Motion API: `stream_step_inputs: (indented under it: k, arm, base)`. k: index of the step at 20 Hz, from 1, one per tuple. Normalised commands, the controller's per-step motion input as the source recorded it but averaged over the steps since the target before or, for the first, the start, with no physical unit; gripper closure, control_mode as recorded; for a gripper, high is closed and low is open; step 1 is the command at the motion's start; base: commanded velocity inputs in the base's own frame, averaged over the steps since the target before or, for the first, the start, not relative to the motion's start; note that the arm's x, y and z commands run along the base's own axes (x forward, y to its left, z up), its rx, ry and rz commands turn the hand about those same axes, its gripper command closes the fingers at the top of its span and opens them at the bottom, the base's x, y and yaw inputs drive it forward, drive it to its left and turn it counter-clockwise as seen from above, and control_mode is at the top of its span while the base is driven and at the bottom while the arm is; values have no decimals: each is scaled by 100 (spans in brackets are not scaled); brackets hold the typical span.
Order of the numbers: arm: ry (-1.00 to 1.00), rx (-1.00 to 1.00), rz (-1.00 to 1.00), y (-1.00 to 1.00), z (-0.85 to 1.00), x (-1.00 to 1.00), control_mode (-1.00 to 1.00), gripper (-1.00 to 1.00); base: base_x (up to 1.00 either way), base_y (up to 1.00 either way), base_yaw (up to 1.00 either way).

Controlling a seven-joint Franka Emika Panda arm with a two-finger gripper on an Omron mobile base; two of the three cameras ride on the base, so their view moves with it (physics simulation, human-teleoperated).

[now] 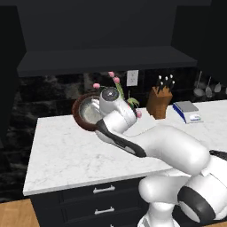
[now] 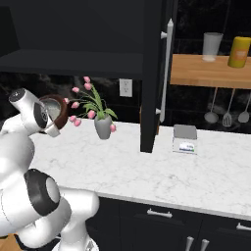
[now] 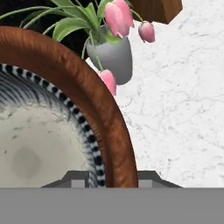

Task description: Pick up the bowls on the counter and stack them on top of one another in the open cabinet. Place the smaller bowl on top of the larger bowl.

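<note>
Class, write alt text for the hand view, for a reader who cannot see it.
The pincer grips the rim of the reddish-brown wooden bowl, one tip inside and one outside; its inside is pale and speckled with a black-and-white striped band. Beyond it, a grey vase of pink tulips stands on the white marble counter.

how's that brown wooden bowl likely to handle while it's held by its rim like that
The wooden bowl looks stiff, so its rim probably won't flex between the tool's fingers. Wide and deep, held tilted at one edge above the counter, it may tend to swing or pivot. Its smooth, polished-looking rim could be somewhat slippery.
</note>
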Motion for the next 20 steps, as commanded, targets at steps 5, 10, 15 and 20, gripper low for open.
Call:
stream_step_inputs:
  k: [5, 10, 15, 20]
  arm:
    - [-7, 15, -10, -59, 100, -47, -100, 100]
    - [0, 15, -5, -57, 100, -65, -100, 100]
    - [0, 15, 0, -47, 100, -39, -100, 100]
    - [-15, 5, 0, -9, 100, 26, -100, 100]
  base:
    - [0, 0, 0]
    - [0, 0, 0]
    - [0, 0, 0]
    - [0, 0, 0]
